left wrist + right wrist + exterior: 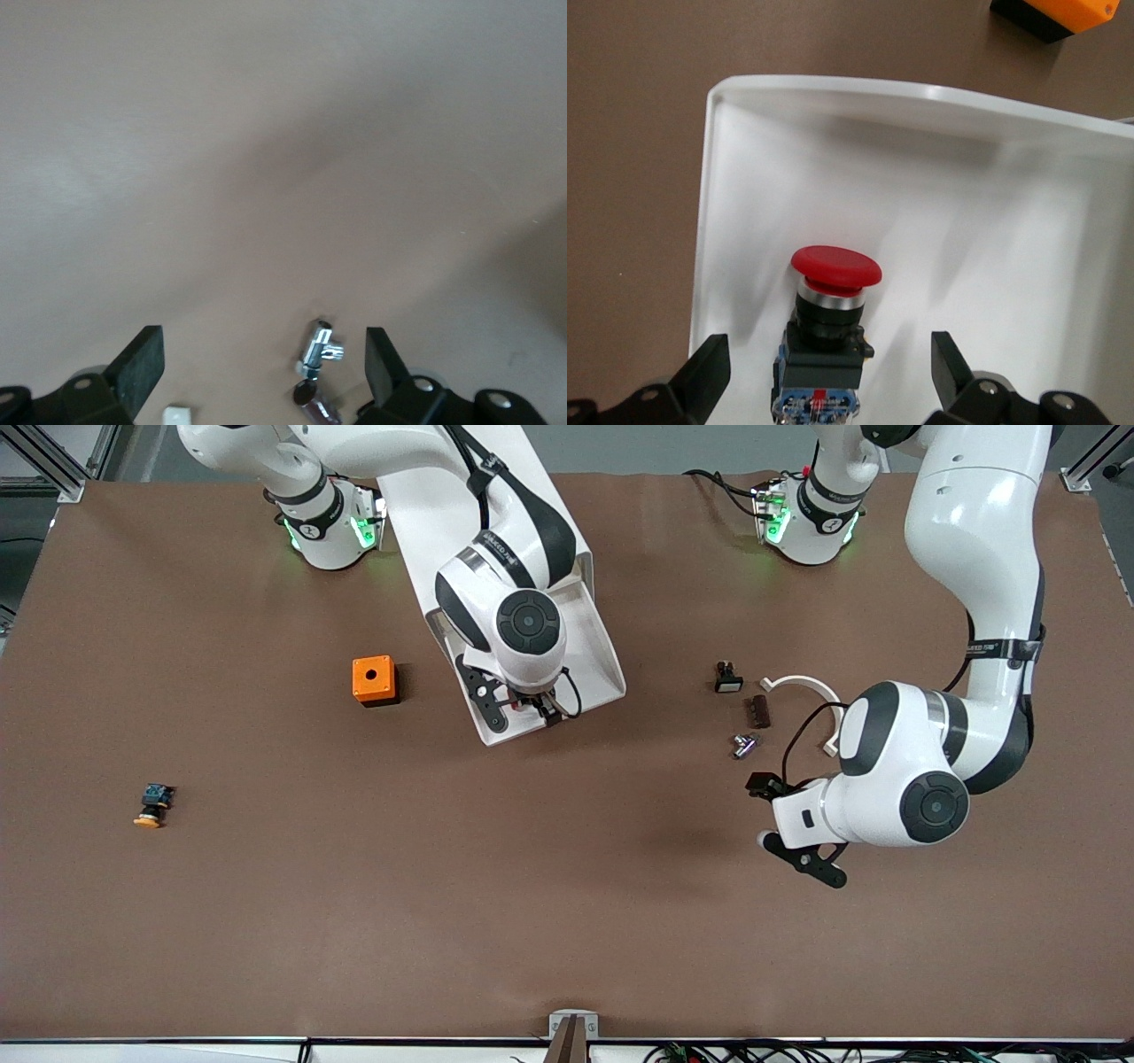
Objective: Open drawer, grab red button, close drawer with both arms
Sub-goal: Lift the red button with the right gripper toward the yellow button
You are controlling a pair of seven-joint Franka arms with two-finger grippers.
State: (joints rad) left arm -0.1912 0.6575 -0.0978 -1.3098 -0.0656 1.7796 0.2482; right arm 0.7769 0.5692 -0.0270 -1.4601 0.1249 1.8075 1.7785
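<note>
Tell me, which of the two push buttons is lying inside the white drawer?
The red-capped button, lying in the drawer between the open right gripper's fingers. The orange-capped button lies on the bare table toward the right arm's end.

The right gripper point(824, 376) hangs over the drawer point(744, 159), fingers point(709, 367) spread wide on either side of the button point(828, 332). The button lies in the white tray near its corner, red cap clear. An orange box point(1063, 13) sits on the brown table point(629, 133) just outside the drawer's rim.
</note>
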